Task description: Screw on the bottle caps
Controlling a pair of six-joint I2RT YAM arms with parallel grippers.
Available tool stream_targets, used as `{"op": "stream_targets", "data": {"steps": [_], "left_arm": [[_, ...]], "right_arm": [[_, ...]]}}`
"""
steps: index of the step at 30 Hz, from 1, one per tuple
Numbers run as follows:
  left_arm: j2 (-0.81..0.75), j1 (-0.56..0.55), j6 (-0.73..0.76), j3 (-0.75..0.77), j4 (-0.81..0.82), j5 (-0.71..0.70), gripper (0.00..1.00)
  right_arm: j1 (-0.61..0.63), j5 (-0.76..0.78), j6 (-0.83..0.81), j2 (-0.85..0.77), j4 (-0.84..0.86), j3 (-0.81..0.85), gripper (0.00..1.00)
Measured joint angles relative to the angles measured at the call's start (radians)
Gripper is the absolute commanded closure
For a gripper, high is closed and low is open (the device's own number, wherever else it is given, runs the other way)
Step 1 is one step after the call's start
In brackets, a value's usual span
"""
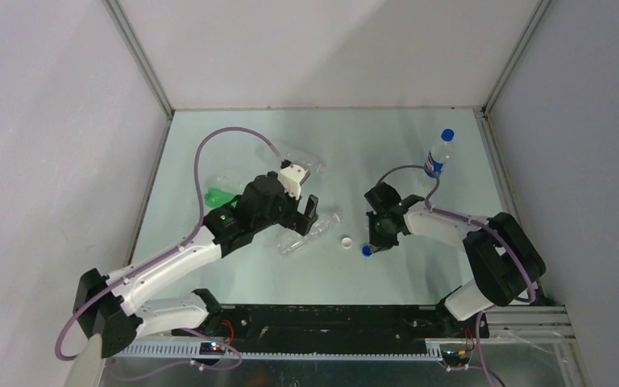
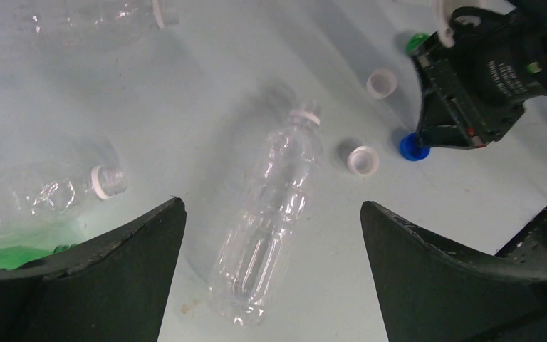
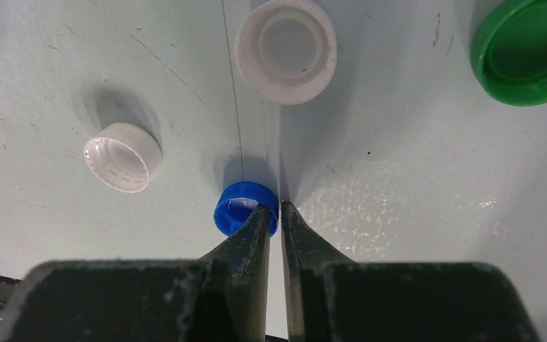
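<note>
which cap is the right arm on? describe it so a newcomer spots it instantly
On the table, find the right gripper, down near the front, right of centre. Among the loose caps there, it is the blue cap pinched at its rim, open side up; the neighbours are two white caps and a green cap.

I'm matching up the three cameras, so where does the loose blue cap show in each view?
Top external: blue cap sits low, right of centre.
Left wrist: in the upper right.
Right wrist: near the centre, its rim at the fingertips.
Shared landmark: the right tool, with its tips at the cap in every view.
</note>
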Motion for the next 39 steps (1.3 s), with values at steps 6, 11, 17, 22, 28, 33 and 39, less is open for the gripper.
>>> {"op": "stream_targets", "data": {"steps": [6,11,17,22,28,33,39], "left_arm": [[-0.01,0.0,-0.019,-0.022,0.061,0.037,0.02],[-0.014,0.0,-0.04,-0.051,0.119,0.085,0.02],[-0.039,0.0,-0.042,-0.12,0.232,0.154,0.02],[-0.042,0.0,-0.005,-0.137,0.364,0.251,0.03],[-0.036,-0.004,0.068,-0.134,0.534,0.431,0.07],[0.004,-0.022,0.115,-0.099,0.649,0.575,0.13],[0.053,-0.043,0.143,-0.048,0.758,0.723,0.22]], "right_arm": [[-0.021,-0.038,-0.003,-0.004,0.034,-0.016,0.99],[-0.061,-0.113,-0.006,-0.041,0.1,-0.067,1.0],[-0.18,-0.264,0.0,-0.24,0.145,-0.147,1.0],[-0.285,-0.428,0.021,-0.433,0.23,-0.149,1.0],[-0.343,-0.632,0.107,-0.563,0.367,-0.149,1.0],[-0.361,-0.768,0.208,-0.622,0.542,-0.149,1.0],[-0.365,-0.901,0.322,-0.645,0.753,-0.149,1.0]]}}
